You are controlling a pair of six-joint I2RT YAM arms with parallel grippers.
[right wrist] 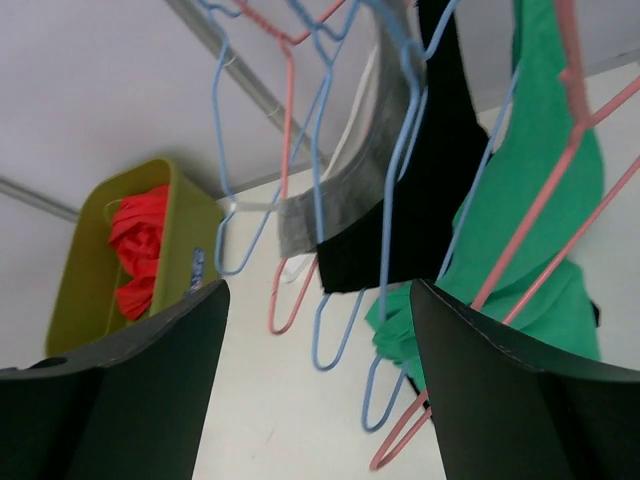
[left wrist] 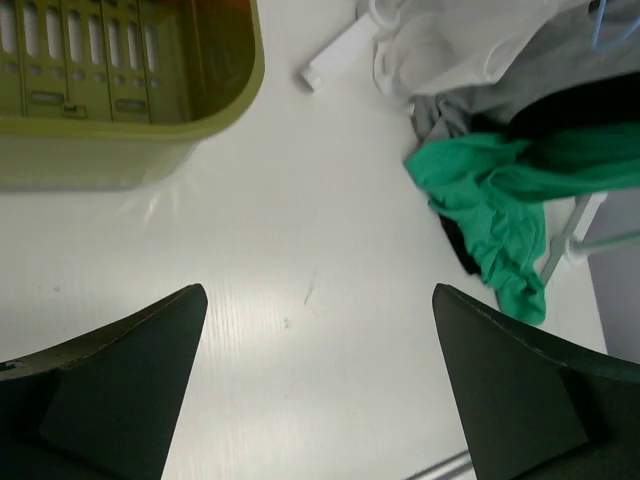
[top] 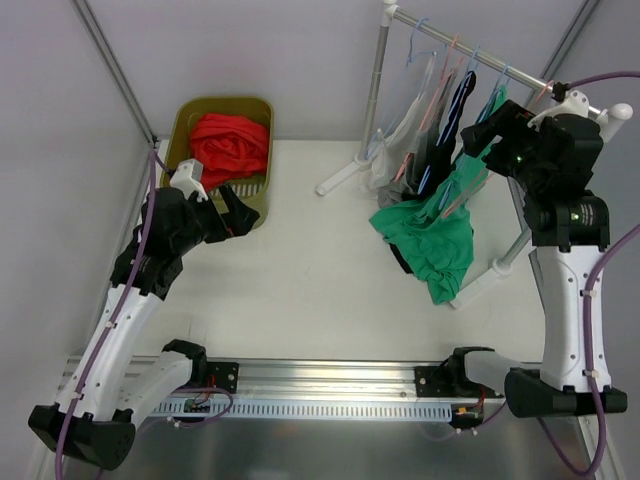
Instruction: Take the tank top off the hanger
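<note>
A green tank top hangs partly off a blue hanger on the rack at the back right, sagging toward the table; it also shows in the left wrist view and the right wrist view. White, grey and black garments hang beside it on blue and pink hangers. My right gripper is open and empty, raised beside the hangers near the rail. My left gripper is open and empty over the table by the basket.
An olive basket at the back left holds a red garment. The rack's white feet rest on the table, with another foot at the right. Bare white table lies between the basket and the rack.
</note>
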